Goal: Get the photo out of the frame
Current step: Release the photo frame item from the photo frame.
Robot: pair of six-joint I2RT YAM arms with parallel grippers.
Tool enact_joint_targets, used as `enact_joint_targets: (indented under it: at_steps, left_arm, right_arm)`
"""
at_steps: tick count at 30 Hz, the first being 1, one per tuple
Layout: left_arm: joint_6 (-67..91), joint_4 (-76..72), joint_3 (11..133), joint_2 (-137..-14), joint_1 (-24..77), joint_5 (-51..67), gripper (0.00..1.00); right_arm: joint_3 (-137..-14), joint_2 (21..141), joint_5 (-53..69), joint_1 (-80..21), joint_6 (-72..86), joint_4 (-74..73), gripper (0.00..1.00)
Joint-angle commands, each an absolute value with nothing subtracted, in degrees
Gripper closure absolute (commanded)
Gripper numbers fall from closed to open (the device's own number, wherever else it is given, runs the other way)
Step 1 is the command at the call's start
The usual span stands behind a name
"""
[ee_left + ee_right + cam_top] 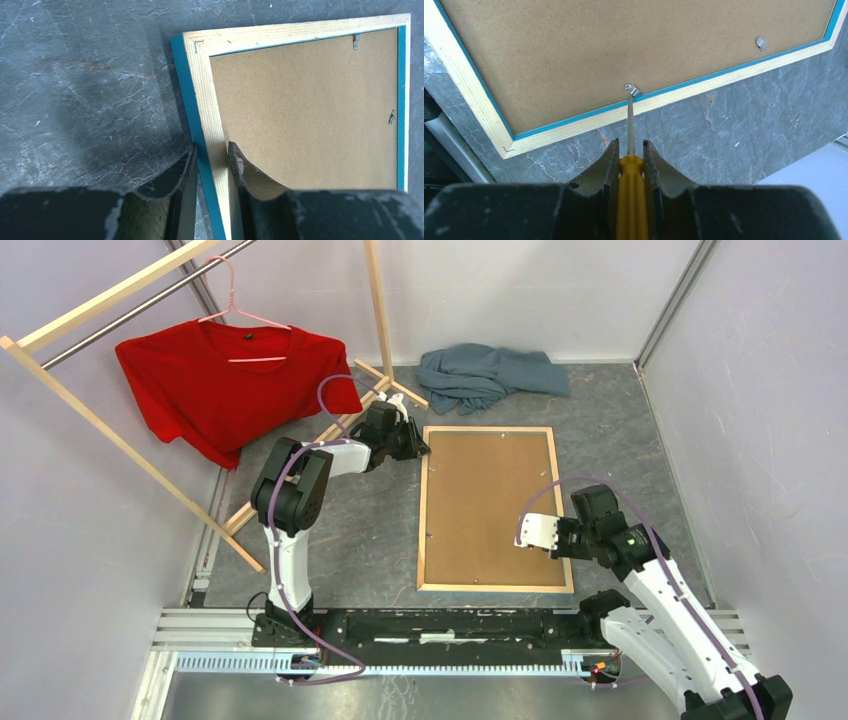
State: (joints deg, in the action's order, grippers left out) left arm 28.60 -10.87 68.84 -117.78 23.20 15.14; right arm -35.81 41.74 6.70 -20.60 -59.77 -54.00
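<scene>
The frame (423,520) lies face down on the grey table, pale wood back up, with the brown backing board (490,505) filling it. The photo is hidden beneath the board. My left gripper (422,448) is shut on the frame's left rail (202,100) near the far corner, one finger outside the blue edge and one on the board side (212,155). My right gripper (566,537) is shut on a yellow-handled screwdriver (630,190), with the jaws (630,147) just outside the frame's right rail (574,125). The screwdriver's tip touches a small metal clip (633,90).
A wooden clothes rack (120,445) with a red T-shirt (225,385) on a pink hanger stands at the back left. A crumpled blue-grey cloth (490,375) lies behind the frame. Another clip (762,43) sits further along the right rail. Walls close both sides, and a metal rail (400,660) runs along the near edge.
</scene>
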Motion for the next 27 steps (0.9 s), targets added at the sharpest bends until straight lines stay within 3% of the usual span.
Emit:
enact_joint_targets:
  at_steps: [1,27]
  left_arm:
    - [29.0,-6.5,68.5,-120.9,22.9,14.8,0.95]
    - [29.1,-6.5,68.5,-121.0,22.8,15.0,0.95]
  right_arm:
    - [-35.0,40.9,6.3,-21.1,-59.3,-50.5,1.0]
    - [-33.6,40.8,7.0,-22.4,-58.4,-48.3,1.0]
